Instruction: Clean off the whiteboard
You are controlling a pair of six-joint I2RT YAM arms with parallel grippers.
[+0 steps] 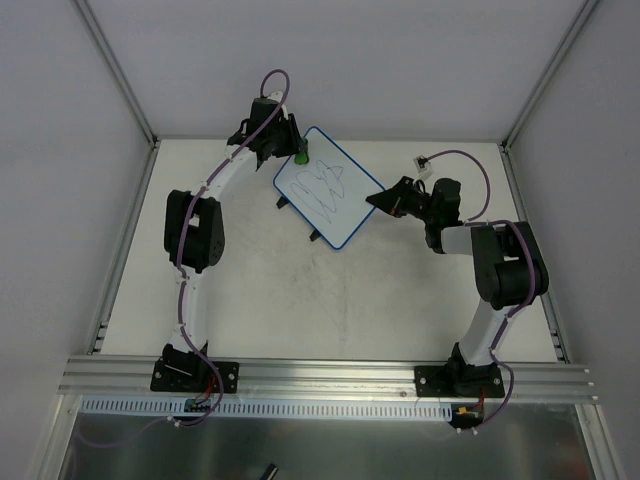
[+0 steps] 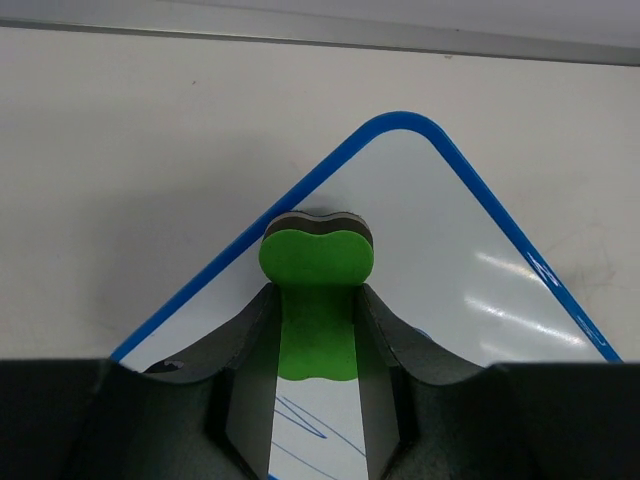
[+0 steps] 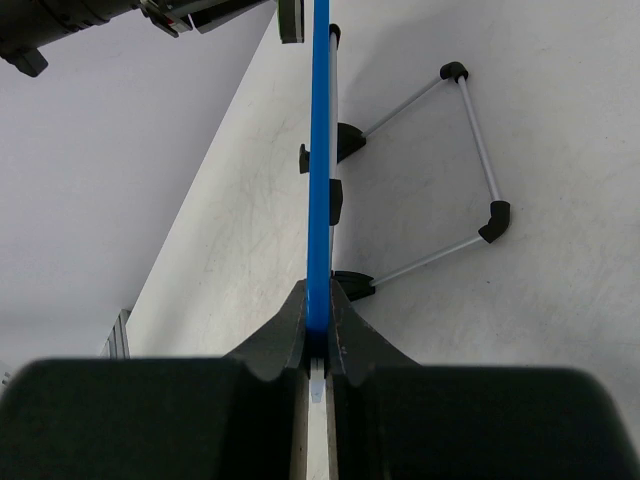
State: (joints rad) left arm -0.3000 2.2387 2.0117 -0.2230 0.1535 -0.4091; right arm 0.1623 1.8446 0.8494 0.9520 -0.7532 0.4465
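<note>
We log the whiteboard [image 1: 330, 188] at the far middle of the table [image 1: 300, 320], with dark scribble across its face. The left gripper [image 2: 317, 300] is clamped on a green eraser [image 2: 316, 258] over the board's far corner. The right gripper [image 3: 318, 305] is pinched tight on the board's blue rim at its right corner.

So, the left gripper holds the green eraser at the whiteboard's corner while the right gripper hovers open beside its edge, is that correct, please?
Not quite. The right gripper is not open beside the edge: its jaws are closed on the blue rim of the whiteboard, as the right wrist view shows. The left gripper does hold the green eraser at the board's corner.
</note>
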